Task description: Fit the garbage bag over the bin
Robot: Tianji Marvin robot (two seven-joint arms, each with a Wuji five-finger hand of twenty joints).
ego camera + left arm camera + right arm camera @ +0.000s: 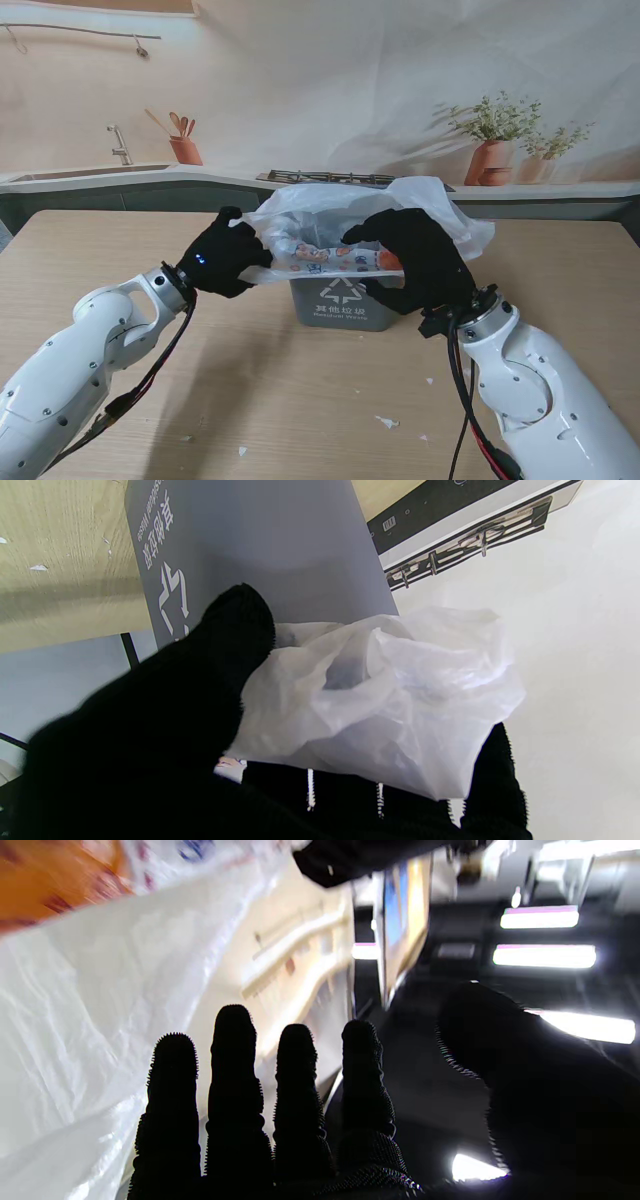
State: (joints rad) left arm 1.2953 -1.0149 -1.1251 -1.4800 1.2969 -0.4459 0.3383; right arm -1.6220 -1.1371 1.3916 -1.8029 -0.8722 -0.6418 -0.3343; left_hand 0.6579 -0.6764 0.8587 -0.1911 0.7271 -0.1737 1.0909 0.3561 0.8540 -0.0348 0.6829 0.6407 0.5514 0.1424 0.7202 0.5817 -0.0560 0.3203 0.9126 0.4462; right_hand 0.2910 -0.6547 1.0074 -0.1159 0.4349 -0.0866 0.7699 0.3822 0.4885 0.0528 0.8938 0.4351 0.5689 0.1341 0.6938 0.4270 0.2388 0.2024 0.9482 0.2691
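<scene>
Over the bin [343, 303], on the table's far middle, sat the bag [420, 205], not pulled down. Left hand [222, 262] pinched shut on bag's left edge. Right hand [420, 258] beside right edge, fingers [235, 1065] straight, apart, gripping nothing. Left nearer.

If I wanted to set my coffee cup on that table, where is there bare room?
Bare wood lies left of the grey bin, beyond the left hand, and right of the bin past the bag. The near middle, between both arms, is open too, with small white scraps. It is crowded at the bin, where the right hand also works.
</scene>
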